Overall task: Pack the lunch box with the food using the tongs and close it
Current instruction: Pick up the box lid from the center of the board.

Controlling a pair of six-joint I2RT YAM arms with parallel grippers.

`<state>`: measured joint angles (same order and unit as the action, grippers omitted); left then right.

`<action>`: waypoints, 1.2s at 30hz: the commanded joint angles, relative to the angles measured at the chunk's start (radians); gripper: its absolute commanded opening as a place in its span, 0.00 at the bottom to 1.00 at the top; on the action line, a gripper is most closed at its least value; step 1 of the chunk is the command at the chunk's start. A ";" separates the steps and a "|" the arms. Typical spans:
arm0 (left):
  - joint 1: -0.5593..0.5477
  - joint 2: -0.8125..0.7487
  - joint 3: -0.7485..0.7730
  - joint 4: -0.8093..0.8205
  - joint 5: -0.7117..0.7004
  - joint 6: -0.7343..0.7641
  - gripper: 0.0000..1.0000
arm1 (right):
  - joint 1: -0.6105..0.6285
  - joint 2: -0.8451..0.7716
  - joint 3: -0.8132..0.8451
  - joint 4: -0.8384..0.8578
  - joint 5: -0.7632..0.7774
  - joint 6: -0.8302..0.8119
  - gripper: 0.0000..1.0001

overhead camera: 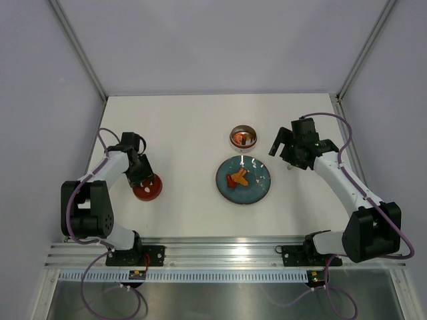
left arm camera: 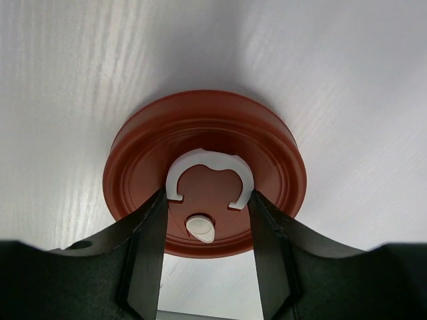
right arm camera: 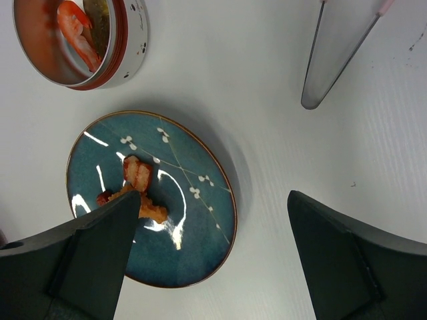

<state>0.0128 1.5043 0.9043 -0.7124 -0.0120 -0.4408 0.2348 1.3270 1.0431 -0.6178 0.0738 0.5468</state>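
The left wrist view shows the white curled mark (left arm camera: 207,159) on the lid (left arm camera: 207,120). The left tool (left arm camera: 207,200) flanks that mark with half-spread fingers, gripping the lid. The right tool (right arm camera: 213,197), spread wide and empty, hangs to the right of the plate (right arm camera: 200,227) of food (right arm camera: 138,175); the lunch box (right arm camera: 133,40) and tongs (right arm camera: 333,53) lie beyond.

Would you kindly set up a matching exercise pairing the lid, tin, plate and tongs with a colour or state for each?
Things:
1. lid
2. tin
3. plate
4. tongs

Colour or state:
a. teal, wide
b. slim, silvery, unheld
c. red, white curled mark on top
d. round, steel, uncovered

Pairs: 1-c, 2-d, 3-a, 4-b
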 commanded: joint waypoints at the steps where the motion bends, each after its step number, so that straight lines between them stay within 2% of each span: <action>1: -0.063 -0.055 0.089 -0.021 0.017 -0.001 0.02 | 0.011 0.011 0.037 0.000 -0.019 0.004 0.99; 14: -0.276 0.045 0.404 -0.140 -0.014 -0.029 0.00 | 0.015 0.075 0.081 -0.014 -0.026 0.007 1.00; 20: -0.390 0.181 0.659 -0.205 -0.009 -0.021 0.00 | 0.015 0.071 0.084 -0.002 -0.006 0.021 0.99; 27: -0.467 0.358 0.939 -0.263 0.006 -0.013 0.00 | 0.015 0.097 0.104 -0.016 0.004 0.021 1.00; 33: -0.511 0.467 1.116 -0.289 0.006 -0.015 0.00 | -0.003 0.213 0.201 0.004 -0.005 0.047 0.99; 36: -0.525 0.496 1.162 -0.294 0.037 -0.015 0.00 | -0.064 0.326 0.292 0.032 -0.095 0.070 0.93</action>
<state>-0.5003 1.9812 1.9873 -0.9981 -0.0105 -0.4633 0.2169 1.5822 1.2324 -0.6304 0.0334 0.5816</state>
